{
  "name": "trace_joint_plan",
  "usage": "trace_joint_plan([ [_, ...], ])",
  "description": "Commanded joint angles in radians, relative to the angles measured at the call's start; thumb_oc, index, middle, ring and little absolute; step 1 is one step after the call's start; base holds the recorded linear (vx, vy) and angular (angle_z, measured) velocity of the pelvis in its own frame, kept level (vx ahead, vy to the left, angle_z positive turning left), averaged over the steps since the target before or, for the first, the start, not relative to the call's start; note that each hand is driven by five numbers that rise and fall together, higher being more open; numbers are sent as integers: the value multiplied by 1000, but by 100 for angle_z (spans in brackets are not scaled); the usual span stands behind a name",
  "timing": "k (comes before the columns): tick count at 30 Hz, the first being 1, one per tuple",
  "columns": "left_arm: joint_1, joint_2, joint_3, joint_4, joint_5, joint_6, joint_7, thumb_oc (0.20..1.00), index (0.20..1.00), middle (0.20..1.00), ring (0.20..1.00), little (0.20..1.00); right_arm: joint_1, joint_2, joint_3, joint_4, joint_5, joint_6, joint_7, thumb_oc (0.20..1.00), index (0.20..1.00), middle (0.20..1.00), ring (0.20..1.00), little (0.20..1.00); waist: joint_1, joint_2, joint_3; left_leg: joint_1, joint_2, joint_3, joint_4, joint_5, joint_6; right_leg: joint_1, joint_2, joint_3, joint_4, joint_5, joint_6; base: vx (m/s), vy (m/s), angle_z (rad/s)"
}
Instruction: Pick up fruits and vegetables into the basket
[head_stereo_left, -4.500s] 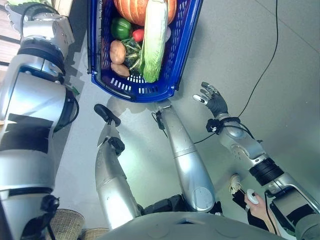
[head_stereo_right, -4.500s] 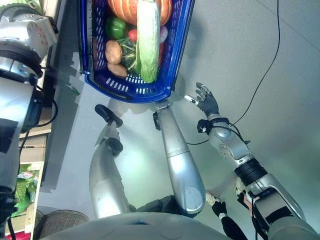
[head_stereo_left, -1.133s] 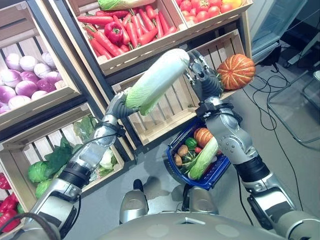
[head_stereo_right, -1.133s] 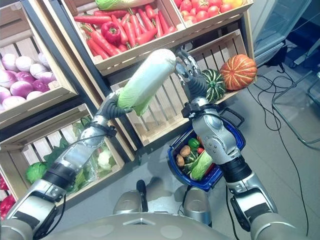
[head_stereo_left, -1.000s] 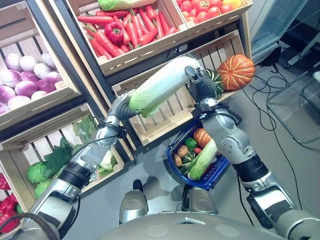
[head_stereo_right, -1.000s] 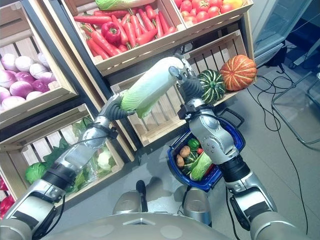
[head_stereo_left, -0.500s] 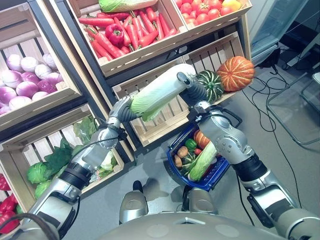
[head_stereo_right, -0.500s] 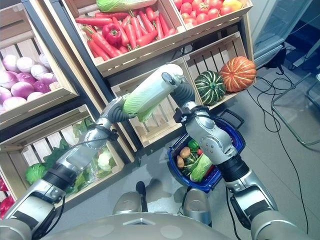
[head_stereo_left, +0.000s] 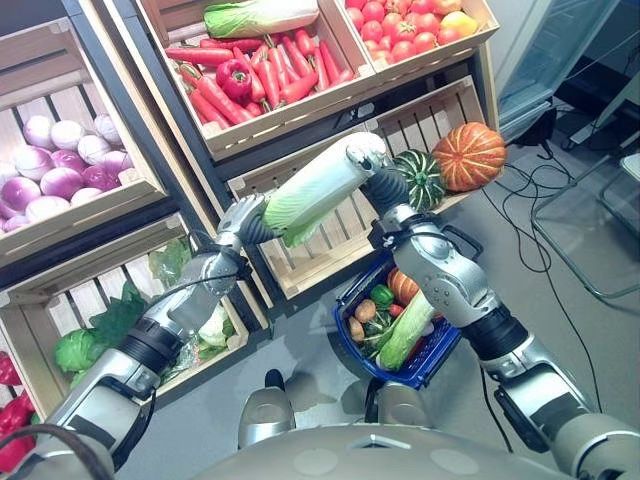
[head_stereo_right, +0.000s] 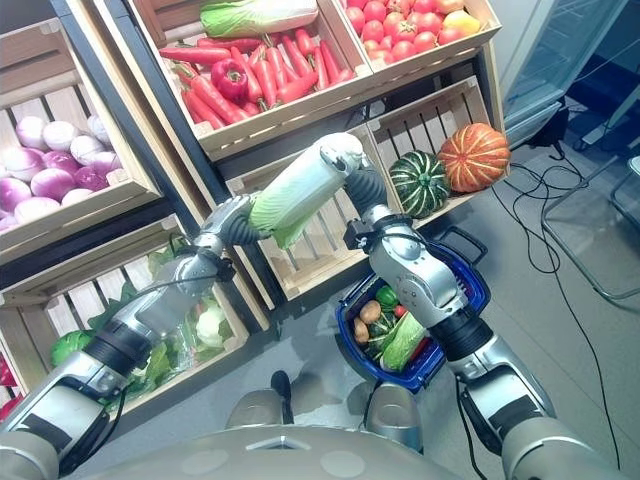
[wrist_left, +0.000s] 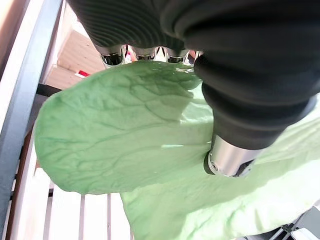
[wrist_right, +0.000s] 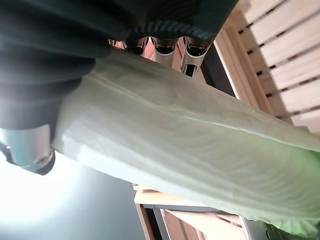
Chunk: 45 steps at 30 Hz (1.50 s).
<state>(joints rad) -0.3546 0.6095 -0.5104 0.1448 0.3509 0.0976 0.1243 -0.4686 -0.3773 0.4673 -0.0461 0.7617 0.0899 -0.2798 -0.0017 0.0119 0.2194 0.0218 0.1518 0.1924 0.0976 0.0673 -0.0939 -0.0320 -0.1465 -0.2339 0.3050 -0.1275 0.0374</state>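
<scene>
A long napa cabbage (head_stereo_left: 315, 188) hangs in the air in front of the wooden crates, held at both ends. My left hand (head_stereo_left: 243, 218) is shut on its green leafy end, with the fingers (wrist_left: 120, 54) over the leaves and the thumb (wrist_left: 227, 157) pressed into them. My right hand (head_stereo_left: 388, 188) is shut on the white stem end (wrist_right: 190, 150). Below the right arm sits the blue basket (head_stereo_right: 478, 287). It holds another napa cabbage (head_stereo_left: 405, 335), a small orange pumpkin (head_stereo_left: 403, 285), a green pepper (head_stereo_left: 381, 296) and a potato (head_stereo_left: 366, 311).
Stacked wooden crates stand behind: carrots and a red pepper (head_stereo_left: 255, 75), tomatoes (head_stereo_left: 400, 20), onions (head_stereo_left: 60, 160), and leafy greens (head_stereo_left: 80, 350) low on the left. A striped green squash (head_stereo_left: 420, 178) and an orange pumpkin (head_stereo_left: 468, 155) lie in the crate next to the right hand.
My right hand's fingers, spread beside the cabbage's white end a second ago, have curled round it. The cabbage has come down slightly. Earlier still, the head camera looked down at the basket.
</scene>
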Motion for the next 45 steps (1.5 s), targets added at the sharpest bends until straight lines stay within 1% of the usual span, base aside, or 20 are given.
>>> trace_joint_plan([
  [1,-115,13,-49,-161,-28,-49,-55,922,922,922,922,922,-148,37,8,-100,-48,-54,34,200,200,200,200,200,1,-23,23,36,-21,23,88,-188,27,79,-56,42,-167,62,105,-36,-30,1],
  [2,-99,10,-39,-164,-78,-36,-77,1000,1000,1000,1000,1000,-145,26,-11,-102,-59,-69,29,200,200,200,200,200,1,-21,29,32,-19,23,91,-187,25,75,-56,41,-163,62,104,-50,-39,1],
  [5,-67,-4,-18,-155,-219,1,-93,1000,1000,1000,1000,1000,-138,-8,-65,-126,-76,-91,20,200,200,200,200,200,-4,-15,46,21,-17,24,98,-187,25,62,-55,39,-154,61,101,-72,-33,2],
  [9,6,-25,37,-133,-396,7,-71,1000,1000,1000,1000,1000,-119,-58,-172,-164,-84,-129,32,200,200,200,200,200,-13,-7,81,-10,-15,24,108,-184,24,30,-53,39,-139,60,96,-139,-38,2],
  [13,87,-43,102,-101,-508,-51,-43,1000,1000,1000,1000,1000,-85,-93,-276,-203,-108,-147,38,200,200,200,200,200,-21,-7,109,-34,-14,27,111,-180,26,1,-49,41,-127,61,88,-137,-42,0],
  [15,130,-51,133,-86,-546,-96,-37,1000,1000,1000,1000,1000,-55,-114,-331,-223,-115,-162,52,200,200,200,200,200,-26,-9,126,-48,-12,31,116,-178,26,-15,-48,41,-120,62,84,-124,-43,-1],
  [16,140,-54,140,-81,-560,-103,-39,1000,1000,1000,1000,1000,-47,-120,-346,-227,-117,-170,57,200,200,200,200,200,-28,-10,131,-52,-11,32,117,-177,26,-19,-48,42,-118,63,83,-135,-54,-2],
  [18,181,-63,165,-63,-580,-142,-49,1000,1000,1000,1000,1000,-14,-142,-396,-243,-128,-194,64,200,200,200,200,200,-31,-12,146,-65,-9,35,121,-174,27,-33,-45,42,-111,65,79,-115,-54,-1],
  [20,197,-66,170,-55,-590,-154,-53,1000,1000,1000,1000,1000,3,-154,-416,-250,-125,-208,66,200,200,200,200,200,-33,-14,152,-73,-9,36,124,-173,27,-41,-43,43,-108,65,77,-93,-45,0],
  [22,242,-83,181,-12,-626,-184,-83,1000,1000,1000,1000,1000,49,-185,-477,-272,-130,-254,64,200,200,200,200,200,-45,-17,183,-94,-3,42,128,-169,28,-66,-40,45,-97,67,72,-172,-67,1],
  [25,270,-82,167,9,-642,-225,-102,1000,1000,1000,1000,1000,89,-220,-524,-285,-161,-276,34,200,200,200,200,200,-59,-15,217,-122,2,47,136,-162,26,-101,-36,48,-80,68,69,-159,-39,-3],
  [29,296,-92,157,23,-696,-267,-120,1000,1000,1000,1000,1000,146,-245,-561,-277,-183,-322,1,200,200,200,200,200,-75,-9,259,-166,6,53,148,-154,26,-151,-31,51,-56,68,63,-143,-24,-6],
  [32,309,-99,137,35,-712,-292,-143,1000,1000,1000,1000,1000,186,-247,-579,-254,-165,-351,-17,200,200,200,200,200,-88,-1,296,-201,13,55,165,-153,24,-196,-27,52,-22,59,58,-109,-20,-5],
  [36,317,-105,102,69,-722,-340,-129,1000,1000,1000,1000,1000,222,-237,-564,-199,-123,-379,-10,200,200,200,200,200,-104,19,301,-272,10,59,167,-134,20,-283,-27,52,12,55,51,-68,3,-13],
  [38,314,-107,92,81,-731,-348,-124,1000,1000,1000,1000,1000,225,-230,-552,-176,-101,-382,-8,200,200,200,200,200,-107,26,301,-304,9,61,171,-127,19,-322,-29,54,29,53,49,-55,4,-11],
  [40,311,-113,76,101,-722,-369,-107,1000,1000,1000,1000,1000,228,-218,-537,-139,-80,-389,-1,200,200,200,200,200,-108,43,301,-343,3,62,173,-118,17,-369,-35,52,50,49,47,-40,15,-10],
  [41,310,-116,73,104,-721,-369,-101,1000,1000,1000,1000,1000,228,-216,-534,-132,-71,-388,0,200,200,200,200,200,-108,47,301,-351,2,62,174,-116,16,-379,-37,52,56,48,46,-22,25,-13],
  [42,310,-121,66,113,-725,-370,-82,1000,1000,1000,1000,1000,224,-209,-521,-112,-64,-388,-5,200,200,200,200,200,-106,59,301,-369,-2,62,175,-109,14,-403,-41,52,69,45,45,-11,18,-10],
  [43,309,-121,65,115,-727,-370,-81,1000,1000,1000,1000,1000,223,-209,-519,-109,-67,-389,-7,200,200,200,200,200,-106,61,301,-372,-3,62,176,-109,14,-407,-42,53,72,44,44,-17,33,-7],
  [45,311,-136,56,138,-741,-380,-73,1000,1000,1000,1000,1000,209,-198,-504,-63,-50,-388,-10,200,200,200,200,200,-100,89,301,-410,-14,62,172,-96,12,-457,-53,51,95,37,42,-21,50,-5],
])
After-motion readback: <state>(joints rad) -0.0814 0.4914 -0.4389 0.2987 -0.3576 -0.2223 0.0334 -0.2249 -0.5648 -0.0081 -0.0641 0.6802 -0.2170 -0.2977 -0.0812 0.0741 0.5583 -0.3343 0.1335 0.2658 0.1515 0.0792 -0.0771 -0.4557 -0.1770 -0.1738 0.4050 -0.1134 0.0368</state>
